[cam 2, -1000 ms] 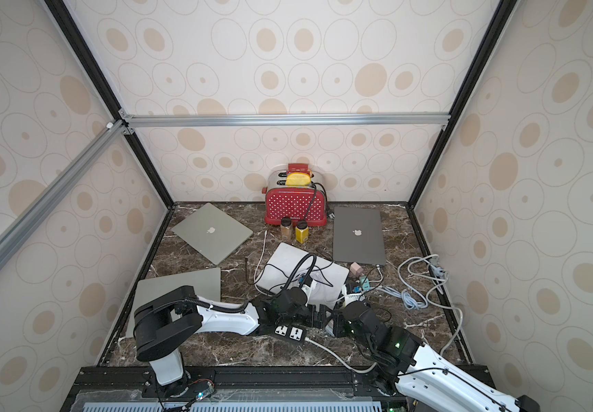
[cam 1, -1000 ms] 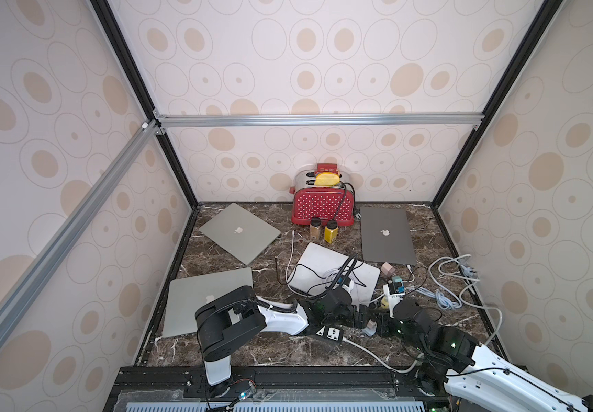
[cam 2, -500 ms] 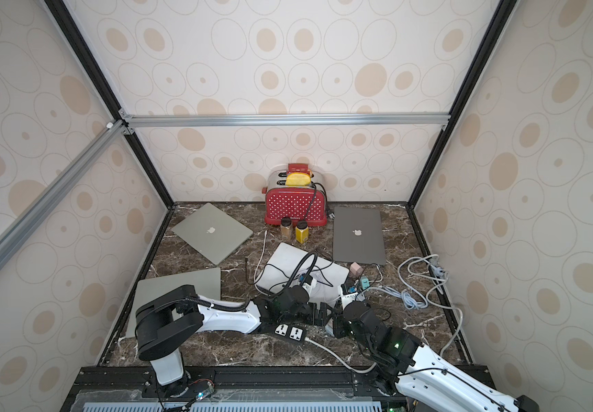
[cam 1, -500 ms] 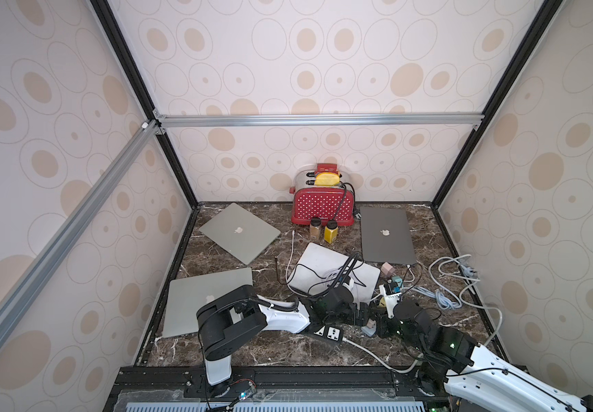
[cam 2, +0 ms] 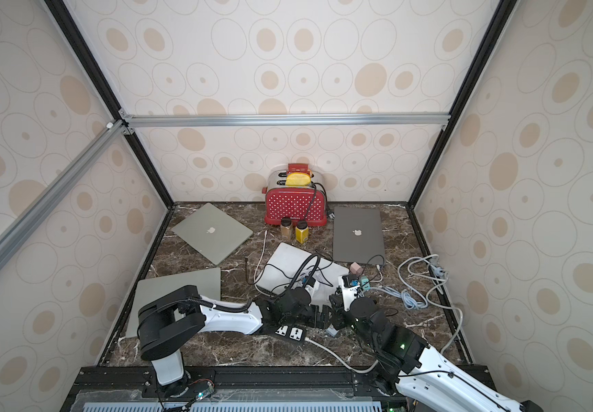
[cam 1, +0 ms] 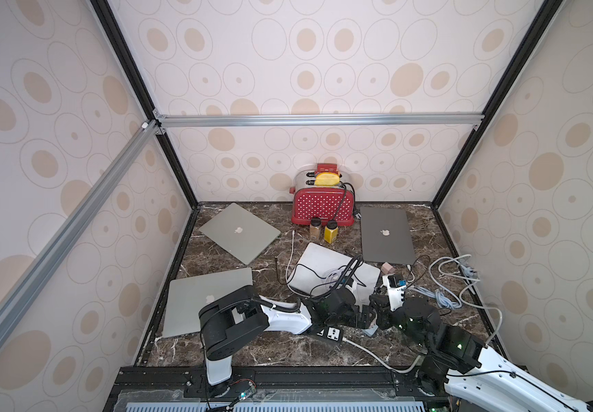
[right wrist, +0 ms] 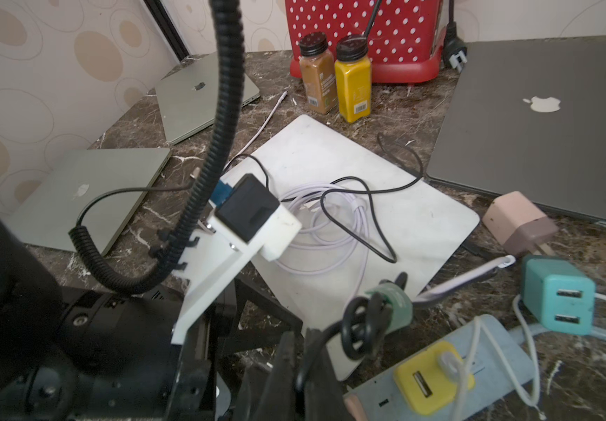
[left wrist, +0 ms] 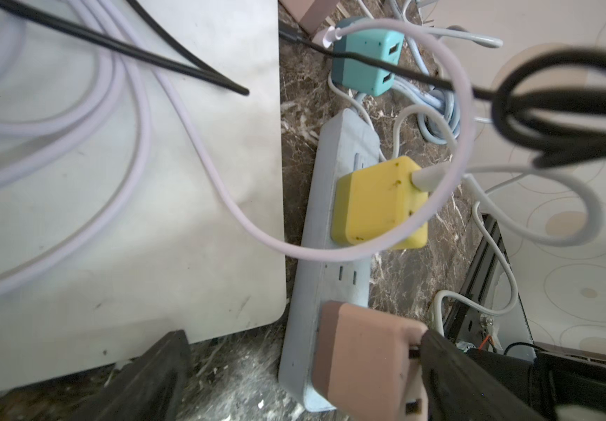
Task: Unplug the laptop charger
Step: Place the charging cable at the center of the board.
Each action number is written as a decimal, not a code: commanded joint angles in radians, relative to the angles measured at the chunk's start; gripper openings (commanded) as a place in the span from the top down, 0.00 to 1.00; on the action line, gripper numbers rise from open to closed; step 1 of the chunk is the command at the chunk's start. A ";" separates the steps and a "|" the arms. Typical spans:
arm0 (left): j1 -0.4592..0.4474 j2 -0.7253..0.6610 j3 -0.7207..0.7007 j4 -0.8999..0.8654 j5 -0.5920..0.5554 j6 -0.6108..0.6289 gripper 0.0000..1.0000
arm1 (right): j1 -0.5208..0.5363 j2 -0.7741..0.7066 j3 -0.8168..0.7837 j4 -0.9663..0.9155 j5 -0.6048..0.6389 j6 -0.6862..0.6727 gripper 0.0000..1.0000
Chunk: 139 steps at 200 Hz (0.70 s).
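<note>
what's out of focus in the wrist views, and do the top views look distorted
Left wrist view: the black cable near the lens is a soft smear, the pink charger slightly blurred, the yellow charger sharp. Right wrist view: the corrugated hose up close is defocused, the yellow spice bottle crisp. In both top views: even light, and the wide-angle lens splays the frame posts outward.

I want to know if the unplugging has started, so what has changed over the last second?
The right gripper rose a little. The left gripper stays open astride the dusty-pink square charger on the pale blue power strip; the right gripper stays shut on the looped black cable. Nothing was grabbed, released or unplugged.
</note>
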<state>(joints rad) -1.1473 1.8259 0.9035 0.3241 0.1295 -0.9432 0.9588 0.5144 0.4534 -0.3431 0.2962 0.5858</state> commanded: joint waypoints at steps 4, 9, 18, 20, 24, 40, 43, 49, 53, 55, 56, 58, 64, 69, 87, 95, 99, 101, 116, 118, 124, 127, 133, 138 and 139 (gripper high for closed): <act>-0.029 0.021 -0.048 -0.321 0.023 0.078 0.01 | 0.007 0.033 0.134 -0.078 0.098 -0.027 1.00; -0.028 0.007 -0.045 -0.330 0.022 0.087 0.01 | 0.006 0.047 0.166 -0.107 0.117 -0.034 1.00; -0.020 -0.021 -0.046 -0.332 0.029 0.097 0.01 | 0.003 0.076 0.227 -0.163 0.150 -0.054 1.00; -0.017 -0.028 -0.047 -0.331 0.032 0.098 0.01 | 0.002 0.085 0.239 -0.174 0.158 -0.060 1.00; -0.012 -0.040 -0.050 -0.329 0.038 0.100 0.01 | -0.002 0.100 0.267 -0.195 0.173 -0.068 1.00; 0.015 -0.078 -0.057 -0.326 0.069 0.117 0.01 | -0.059 0.171 0.383 -0.294 0.210 -0.087 1.00; 0.021 -0.085 -0.057 -0.327 0.075 0.121 0.01 | -0.083 0.184 0.406 -0.310 0.203 -0.093 1.00; 0.033 -0.095 -0.056 -0.333 0.089 0.133 0.01 | -0.137 0.213 0.445 -0.338 0.177 -0.103 1.00; 0.041 -0.103 -0.054 -0.338 0.099 0.142 0.01 | -0.178 0.231 0.467 -0.352 0.154 -0.108 1.00; 0.044 -0.105 -0.053 -0.341 0.105 0.147 0.01 | -0.199 0.239 0.478 -0.358 0.141 -0.109 1.00; 0.046 -0.107 -0.052 -0.343 0.107 0.149 0.01 | -0.208 0.244 0.482 -0.359 0.131 -0.111 1.00; 0.051 -0.112 -0.051 -0.345 0.111 0.154 0.01 | -0.235 0.250 0.490 -0.360 0.113 -0.115 1.00; 0.062 -0.120 -0.044 -0.353 0.127 0.169 0.01 | -0.303 0.275 0.512 -0.360 0.043 -0.129 1.00; 0.071 -0.125 -0.038 -0.363 0.138 0.183 0.01 | -0.377 0.299 0.531 -0.359 -0.026 -0.136 1.00; 0.095 -0.134 -0.002 -0.414 0.161 0.230 0.01 | -0.530 0.380 0.585 -0.362 -0.166 -0.161 1.00; 0.108 -0.134 0.011 -0.431 0.170 0.245 0.01 | -0.563 0.416 0.606 -0.366 -0.182 -0.181 1.00; 0.114 -0.135 0.016 -0.435 0.175 0.250 0.01 | -0.575 0.432 0.614 -0.364 -0.187 -0.191 1.00; 0.117 -0.135 0.018 -0.436 0.178 0.252 0.01 | -0.581 0.440 0.618 -0.364 -0.190 -0.194 1.00; 0.139 -0.136 0.028 -0.435 0.201 0.258 0.01 | -0.630 0.511 0.649 -0.369 -0.239 -0.209 1.00; 0.142 -0.136 0.030 -0.436 0.205 0.259 0.01 | -0.635 0.522 0.652 -0.371 -0.243 -0.208 1.00; 0.151 -0.134 0.036 -0.440 0.213 0.262 0.01 | -0.649 0.546 0.660 -0.373 -0.259 -0.208 1.00; 0.154 -0.133 0.040 -0.443 0.216 0.262 0.01 | -0.656 0.560 0.663 -0.374 -0.265 -0.209 1.00; 0.163 -0.130 0.049 -0.450 0.224 0.268 0.01 | -0.667 0.580 0.666 -0.372 -0.279 -0.211 1.00; 0.167 -0.127 0.055 -0.456 0.229 0.272 0.01 | -0.675 0.596 0.664 -0.367 -0.288 -0.212 1.00; 0.169 -0.127 0.058 -0.457 0.231 0.273 0.01 | -0.676 0.599 0.664 -0.366 -0.290 -0.213 1.00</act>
<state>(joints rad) -1.0073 1.7073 0.9047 -0.0654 0.3130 -0.7242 0.3256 1.0527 1.0836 -0.7132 0.1055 0.4091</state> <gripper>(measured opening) 0.988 0.068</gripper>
